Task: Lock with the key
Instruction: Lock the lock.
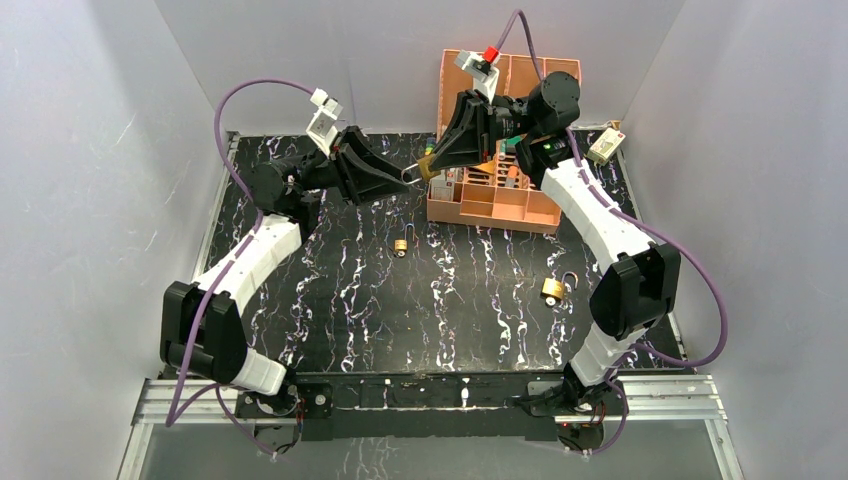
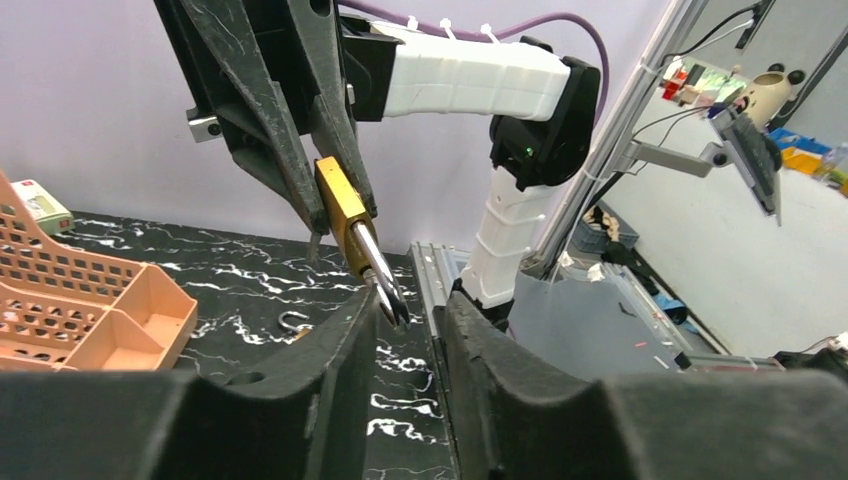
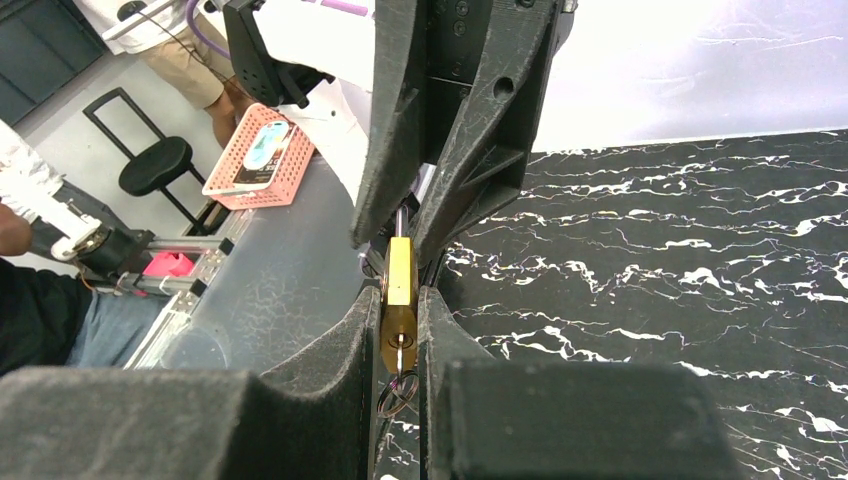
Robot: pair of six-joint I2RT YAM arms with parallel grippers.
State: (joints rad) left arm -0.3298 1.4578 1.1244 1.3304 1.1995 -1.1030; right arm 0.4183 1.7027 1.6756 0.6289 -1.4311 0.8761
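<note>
Right fingers (image 3: pixel 340 345) clamp padlock (image 3: pixel 400 285) at twelve o'clock; left fingers (image 2: pixel 330 375) straddle shackle (image 2: pixel 376 262), grip unclear.
Skewed push could twist it loose.

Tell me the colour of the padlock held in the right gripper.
Brass-gold padlock; the right wrist view shows it best.

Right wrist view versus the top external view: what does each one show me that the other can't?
Only the right wrist view: the key ring hanging under the brass padlock, plus a pink basket and stool beyond the table. Only the top view: a small padlock and an open padlock lying on the table, and the orange tray. Both: the right hand gripping the brass padlock, the left hand meeting it.
</note>
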